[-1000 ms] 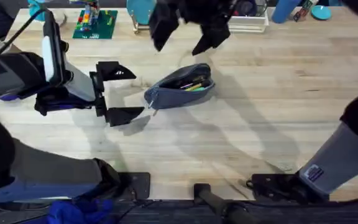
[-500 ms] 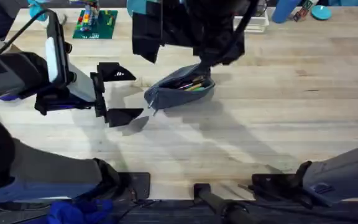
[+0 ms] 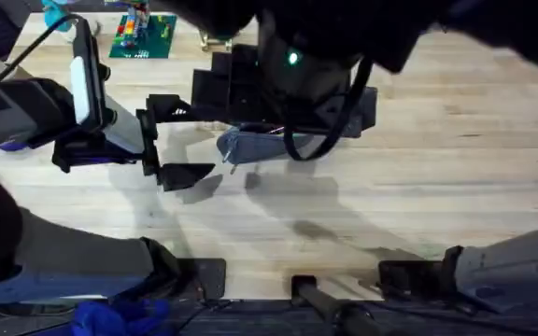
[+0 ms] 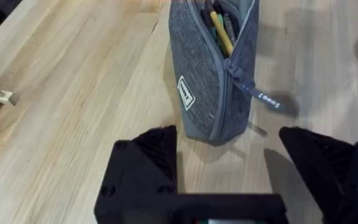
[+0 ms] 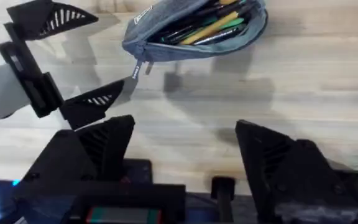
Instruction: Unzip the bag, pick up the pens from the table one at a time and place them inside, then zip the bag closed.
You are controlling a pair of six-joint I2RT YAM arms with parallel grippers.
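Our right arm has swung in over the middle of the table (image 3: 456, 140) since a second ago: then it hung beyond the bag with the pouch in plain sight, now its dark bulk sits close under the overhead camera and hides most of the pouch. Our right gripper (image 5: 185, 146) is released, both fingers spread wide and empty, and the bag (image 5: 194, 31) lies out ahead of them, well clear of the tips. Our left gripper (image 4: 250, 155) has not shifted over that second; it too is released, and the pouch's closed end sits just ahead of the gap between its fingers, apart from both.

The bag stands upright with the zipper open along most of its length. Inside we see the pens: the yellow pen (image 4: 219, 31) among darker barrels (image 5: 222, 38). We see no pen lying loose on the wood in front of either pair of jaws, so we judge the loading done and the closing step next.

The zipper pull (image 4: 263, 99) trails out from the closed end, just ahead of our left gripper's fingers. We judge one gripper will need to pin the fabric while the other draws that tab along.
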